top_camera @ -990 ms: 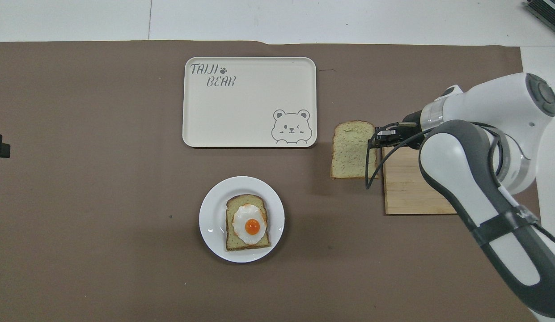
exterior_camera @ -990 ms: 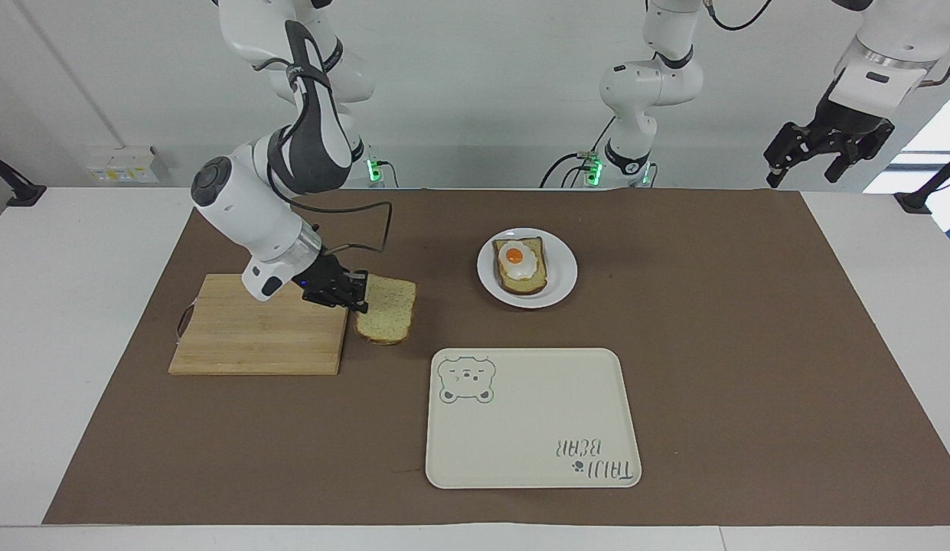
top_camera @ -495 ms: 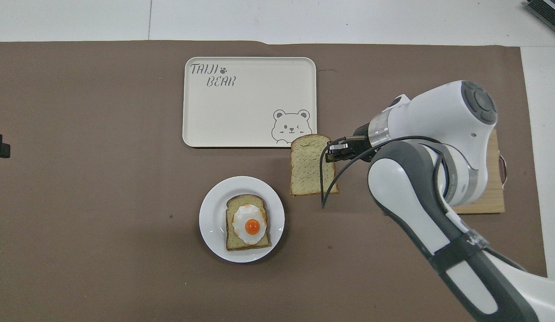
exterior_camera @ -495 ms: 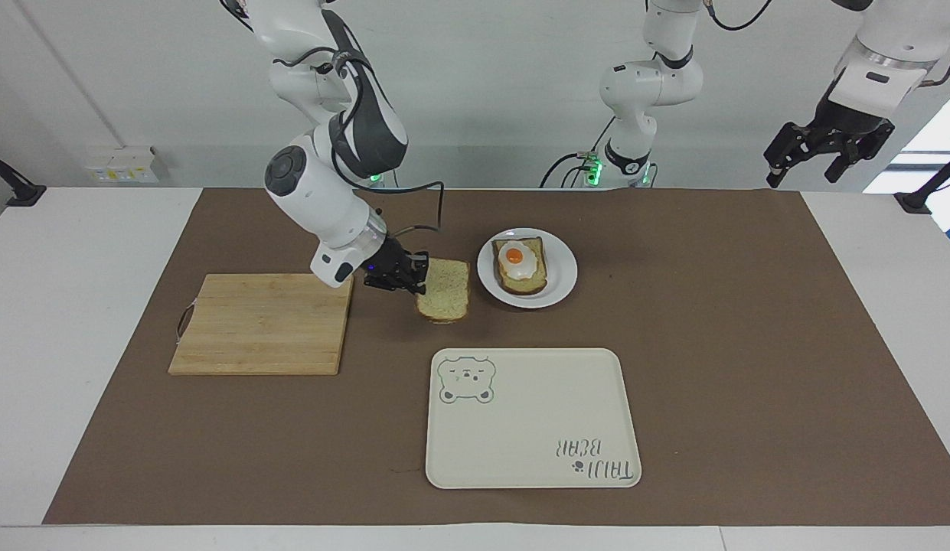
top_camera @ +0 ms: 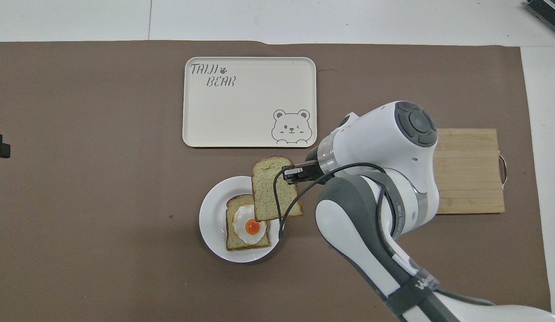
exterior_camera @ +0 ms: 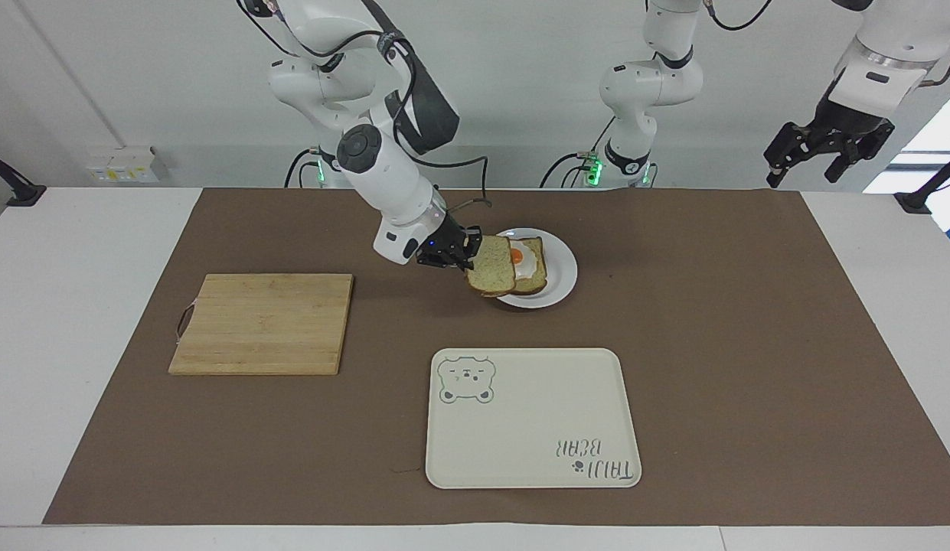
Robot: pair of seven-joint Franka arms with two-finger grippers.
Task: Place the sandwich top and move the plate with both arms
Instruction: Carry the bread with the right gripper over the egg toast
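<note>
My right gripper [exterior_camera: 463, 256] is shut on one edge of the sandwich top [exterior_camera: 491, 274], a pale speckled slice with a brown crust. It holds the slice tilted in the air over the rim of the white plate [exterior_camera: 564, 269] at the plate's right-arm side. In the overhead view the sandwich top [top_camera: 270, 188] covers part of the plate [top_camera: 210, 223] and a corner of the egg-topped bread slice [top_camera: 248, 228] lying on it. The right gripper [top_camera: 291, 173] shows there too. My left gripper [exterior_camera: 819, 157] waits raised and open off the left arm's end of the table.
A cream bear tray [exterior_camera: 532, 428] lies farther from the robots than the plate; it also shows in the overhead view [top_camera: 241, 107]. A wooden cutting board [exterior_camera: 264, 321] lies bare toward the right arm's end of the table, also seen from overhead [top_camera: 469, 170]. A brown mat covers the table.
My right gripper has carried the sandwich top from beside the cutting board across the mat to over the plate's edge. The left arm has not moved.
</note>
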